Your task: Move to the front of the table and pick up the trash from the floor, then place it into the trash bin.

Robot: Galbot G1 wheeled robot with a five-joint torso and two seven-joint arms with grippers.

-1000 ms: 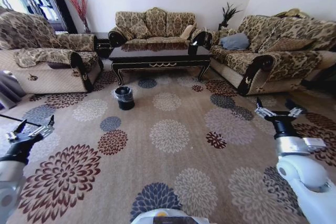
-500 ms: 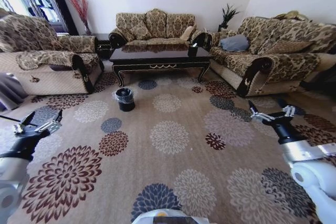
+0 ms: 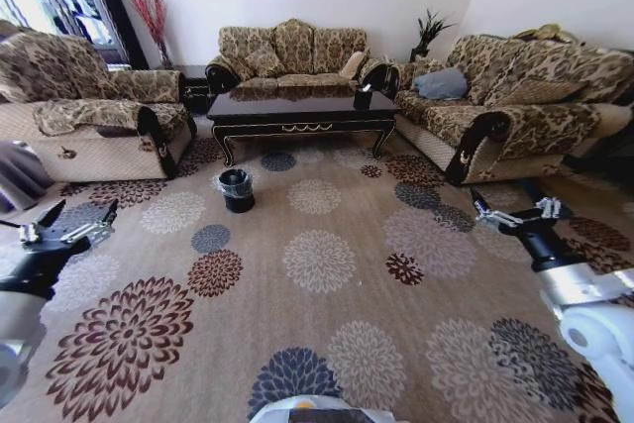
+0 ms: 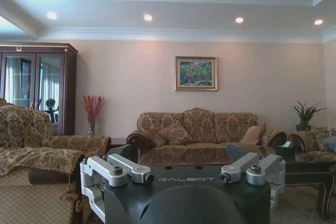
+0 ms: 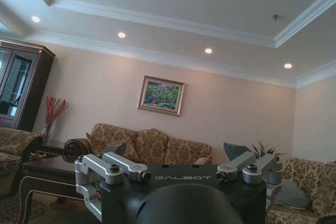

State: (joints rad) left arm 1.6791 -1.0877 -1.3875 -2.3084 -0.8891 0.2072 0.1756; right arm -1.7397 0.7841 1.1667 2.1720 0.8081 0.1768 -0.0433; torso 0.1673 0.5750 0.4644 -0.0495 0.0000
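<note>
A: Head view first. The long glossy dark brown wooden bench (image 3: pixel 302 109) with gold trim sits at twelve o'clock, well ahead across the flowered carpet (image 3: pixel 317 274). The small round black trash bin (image 3: pixel 236 188) with its clear bag liner stands on the carpet at eleven o'clock, just in front of the bench's left leg.

B: And the trash?

A: I can't make out any litter on the floor from here. The left end effector (image 3: pixel 65 228) hangs at nine o'clock, fingers spread apart; the right end effector (image 3: pixel 510 213) at three o'clock, likewise apart, empty.

B: Left wrist view?

A: Spread fingers, with the bench's glossy top (image 4: pixel 178 156) behind them.

B: Right wrist?

A: Same: parted fingers, the bench (image 5: pixel 44 174) off to one side.

B: Risks?

A: Probably driving over unseen scraps, or the base nudging the light bin over on approach.
</note>
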